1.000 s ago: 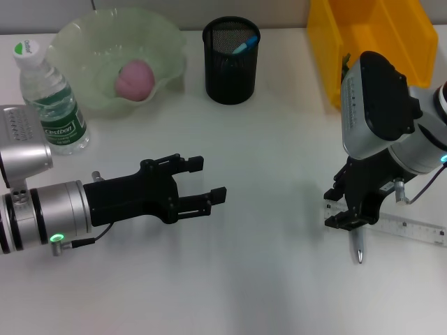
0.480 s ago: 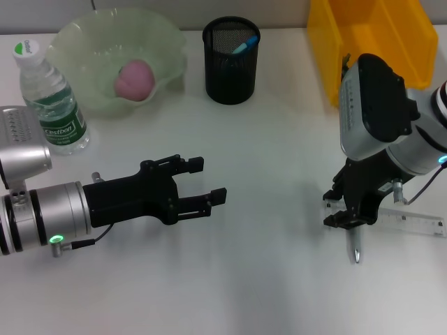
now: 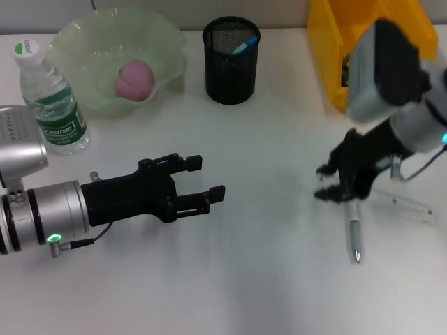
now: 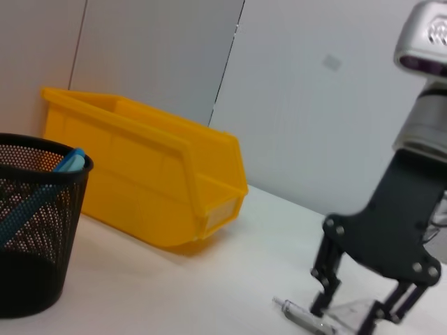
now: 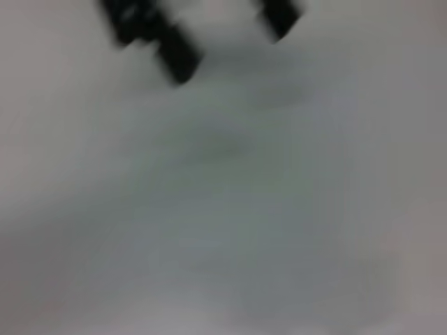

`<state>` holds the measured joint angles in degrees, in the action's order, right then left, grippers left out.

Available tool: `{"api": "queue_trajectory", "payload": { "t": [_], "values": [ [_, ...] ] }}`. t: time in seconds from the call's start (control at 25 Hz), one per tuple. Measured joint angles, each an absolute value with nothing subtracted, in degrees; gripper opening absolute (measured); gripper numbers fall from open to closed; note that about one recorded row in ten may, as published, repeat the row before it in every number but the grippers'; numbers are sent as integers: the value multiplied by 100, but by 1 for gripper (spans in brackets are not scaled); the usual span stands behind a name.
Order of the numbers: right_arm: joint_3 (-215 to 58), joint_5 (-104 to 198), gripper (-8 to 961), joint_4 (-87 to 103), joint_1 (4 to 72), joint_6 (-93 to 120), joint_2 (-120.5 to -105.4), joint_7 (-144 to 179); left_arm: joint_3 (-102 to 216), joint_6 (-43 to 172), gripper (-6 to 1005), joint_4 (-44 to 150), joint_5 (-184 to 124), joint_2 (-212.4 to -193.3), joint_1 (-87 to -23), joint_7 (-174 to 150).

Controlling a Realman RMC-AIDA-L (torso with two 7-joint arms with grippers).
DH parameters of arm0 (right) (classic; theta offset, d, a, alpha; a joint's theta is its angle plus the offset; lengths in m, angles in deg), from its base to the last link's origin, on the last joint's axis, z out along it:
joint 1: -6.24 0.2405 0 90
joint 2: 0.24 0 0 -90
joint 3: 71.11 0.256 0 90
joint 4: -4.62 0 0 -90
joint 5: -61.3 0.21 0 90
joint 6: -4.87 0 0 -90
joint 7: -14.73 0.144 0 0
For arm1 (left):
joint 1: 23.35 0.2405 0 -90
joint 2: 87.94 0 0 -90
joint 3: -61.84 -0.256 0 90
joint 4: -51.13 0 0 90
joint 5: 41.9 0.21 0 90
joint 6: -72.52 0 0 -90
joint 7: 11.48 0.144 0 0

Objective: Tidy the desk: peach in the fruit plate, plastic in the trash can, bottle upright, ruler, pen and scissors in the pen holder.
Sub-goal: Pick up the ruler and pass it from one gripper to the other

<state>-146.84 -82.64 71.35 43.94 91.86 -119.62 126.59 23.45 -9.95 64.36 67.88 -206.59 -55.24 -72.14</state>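
Pen holder [image 3: 231, 59] stands upright at the back centre of the desk [image 3: 265, 293]. Right gripper [image 3: 334, 185], jaws closed on the ruler, hangs over the pen [image 3: 355, 241] lying at desk right. You'll find the ruler thin, stiff, slick: pinch its edges mid-length. Pen light: grip mid-barrel. Left gripper [image 3: 208, 183] idles, jaws apart.

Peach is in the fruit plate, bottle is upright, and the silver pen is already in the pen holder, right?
Not quite: the silver pen lies on the desk below the right gripper, as the head view shows. The peach is in the fruit plate and the bottle is upright.
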Motion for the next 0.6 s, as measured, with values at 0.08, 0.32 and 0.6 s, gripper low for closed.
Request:
{"api": "queue_trajectory", "payload": {
  "t": [0.08,0.32,0.6],
  "values": [
    [-14406,-8181,379,7295,4368,9149,-11960,12832,2353,-1038,752,6432,6754,-20665,-5538,-7261],
    [-13745,-7577,379,7594,4049,8423,-11963,13222,2353,-1263,751,6398,6517,-20689,-5567,-7276],
    [-13659,-5856,378,7587,3333,7210,-11972,12835,2329,-1316,749,6258,6034,-20704,-5633,-7071]
  ]
}}
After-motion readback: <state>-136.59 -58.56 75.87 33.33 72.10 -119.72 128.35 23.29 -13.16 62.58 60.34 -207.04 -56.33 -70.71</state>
